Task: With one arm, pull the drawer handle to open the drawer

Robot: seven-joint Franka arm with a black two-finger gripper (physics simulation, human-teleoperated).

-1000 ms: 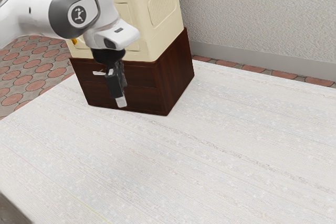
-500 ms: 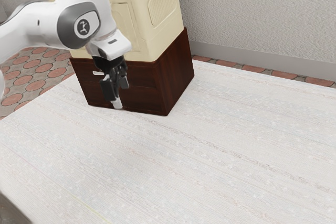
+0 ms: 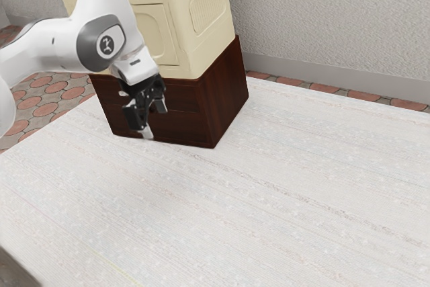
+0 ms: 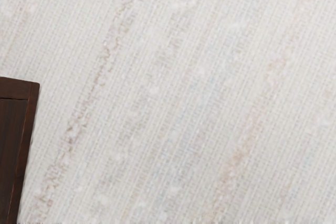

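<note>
Drawer handle (image 3: 122, 93) near tool (image 3: 152, 121), toward exterior view's left.

Drawer (image 3: 181, 95): dark reddish-brown front, wide and low, set upright in the upper part of the cabinet (image 3: 227, 92). Shut, front level with the cabinet's face. Handle (image 3: 123, 93): small, pale, on the drawer's front toward the exterior view's left; partly hidden, full shape not determinable.

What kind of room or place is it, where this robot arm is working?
It may be a patio or a plain test room made to look like one: there is a rough grey wall, a floor of reddish round paving stones, and a pale table under a dark wooden cabinet.
</note>
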